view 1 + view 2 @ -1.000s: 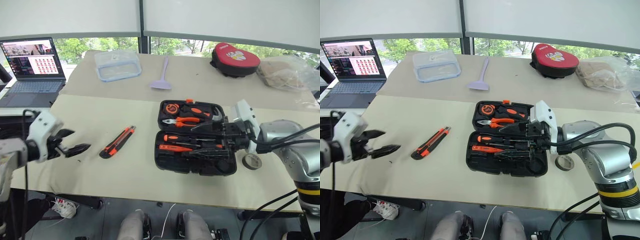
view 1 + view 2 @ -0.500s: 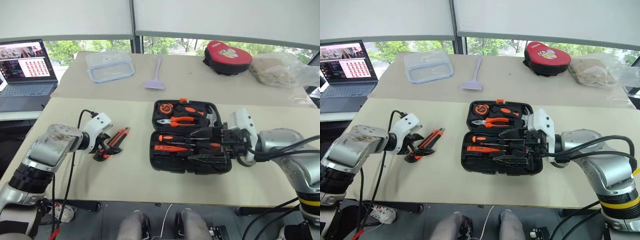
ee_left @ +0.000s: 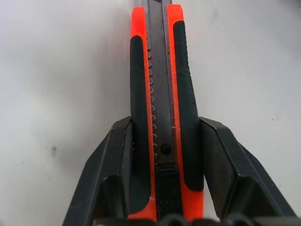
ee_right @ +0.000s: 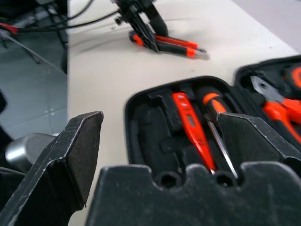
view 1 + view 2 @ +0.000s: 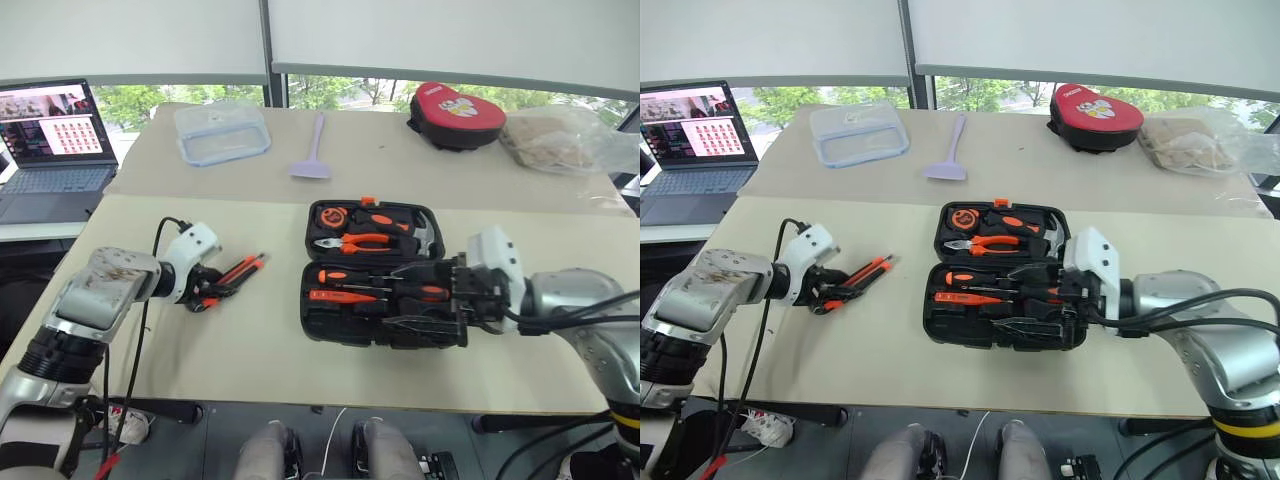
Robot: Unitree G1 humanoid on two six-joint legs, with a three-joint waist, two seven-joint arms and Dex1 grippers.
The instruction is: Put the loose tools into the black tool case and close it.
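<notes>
L gripper point(image 3: 164, 188) pinches the knife point(image 3: 162, 94) by its rear end, flat on table point(image 5: 260, 350), left of open case point(image 5: 385, 300). R gripper point(image 4: 155, 155) wide, empty. Risk: end-grip lets knife pivot/slip on lift.

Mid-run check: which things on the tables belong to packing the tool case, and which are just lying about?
Job:
- utility knife, between the left gripper fingers
- black tool case, open, screwdrivers and tester pen slotted
- right gripper, open over the case

Lying about:
- laptop
- clear lidded container
- lilac spatula
- red pouch
- plastic bag
</notes>
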